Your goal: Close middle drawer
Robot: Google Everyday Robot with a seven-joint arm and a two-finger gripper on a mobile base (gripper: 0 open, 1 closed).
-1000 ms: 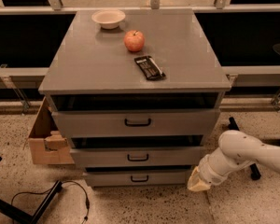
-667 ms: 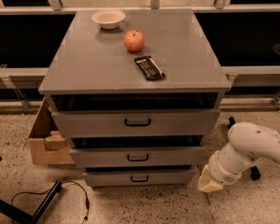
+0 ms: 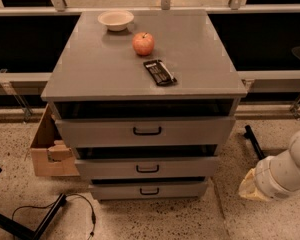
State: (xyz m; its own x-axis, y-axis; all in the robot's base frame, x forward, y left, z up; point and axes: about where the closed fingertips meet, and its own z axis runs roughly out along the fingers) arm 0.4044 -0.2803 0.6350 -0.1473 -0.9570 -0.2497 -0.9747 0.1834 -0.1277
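1. The middle drawer (image 3: pixel 190 167) sits between the other two grey drawers. It stands part-way out, with a dark gap above its front.
2. The gripper (image 3: pixel 249 188) hangs low at the right, near the floor. It is apart from the cabinet and touches nothing. Whether the jaws are released or clenched cannot be told.
3. To close the drawer well, the gripper should come back to the flat front near the small black handle (image 3: pixel 147 169). A push at the centre would probably keep the drawer from twisting on its runners.
4. The push should run straight inward, level with the middle front, so it misses the drawers above and below.
5. A steady, gentle push should leave the apple (image 3: pixel 143 43) and bowl (image 3: pixel 115 20) on the top surface (image 3: pixel 95 74) undisturbed.
6. A second ago the gripper was just beside the right edge of the lower drawers. It has since drawn away to the right.
7. The middle drawer looks no further in than it was then.
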